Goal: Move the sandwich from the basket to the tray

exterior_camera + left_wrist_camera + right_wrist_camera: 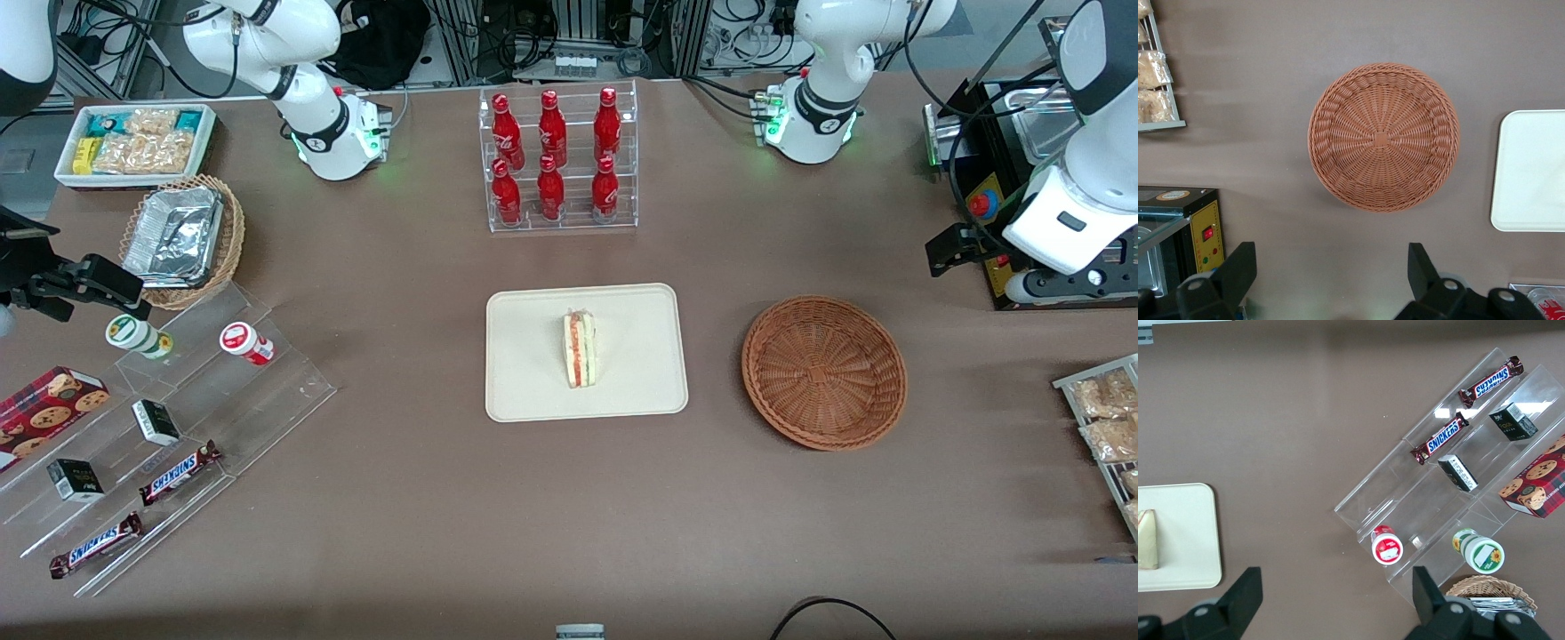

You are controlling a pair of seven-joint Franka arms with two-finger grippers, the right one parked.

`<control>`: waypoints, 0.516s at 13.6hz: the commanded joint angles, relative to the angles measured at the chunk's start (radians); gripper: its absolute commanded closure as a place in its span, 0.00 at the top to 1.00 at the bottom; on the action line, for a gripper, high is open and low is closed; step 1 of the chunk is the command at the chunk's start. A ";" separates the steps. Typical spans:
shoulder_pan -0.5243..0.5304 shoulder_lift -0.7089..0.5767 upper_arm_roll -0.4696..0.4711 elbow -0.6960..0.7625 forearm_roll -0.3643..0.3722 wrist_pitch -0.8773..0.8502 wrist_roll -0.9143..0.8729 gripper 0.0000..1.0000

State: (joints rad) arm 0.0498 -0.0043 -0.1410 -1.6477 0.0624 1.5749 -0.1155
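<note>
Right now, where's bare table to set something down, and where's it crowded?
Bare table lies between the tray holding the sandwich and the empty basket, and nearer the camera. Crowded by the acrylic snack stand. The open gripper hovers beside the black machine.

I am seeing the gripper (1331, 280) only partly in the left wrist view: its two dark fingers (1238, 270) are standing wide apart high above the tabletop (1338, 33), and the picture's edge is cutting off their bases. That same view is clipping the tray (1531, 170), so the sandwich (580, 348) is not showing there. In the front view the working arm's body is covering most of the gripper, near the black machine (987, 191). The snack rack (1107, 427) is running out of frame too.
</note>
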 commanded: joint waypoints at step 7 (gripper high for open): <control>-0.008 -0.032 -0.003 0.046 0.008 -0.075 0.011 1.00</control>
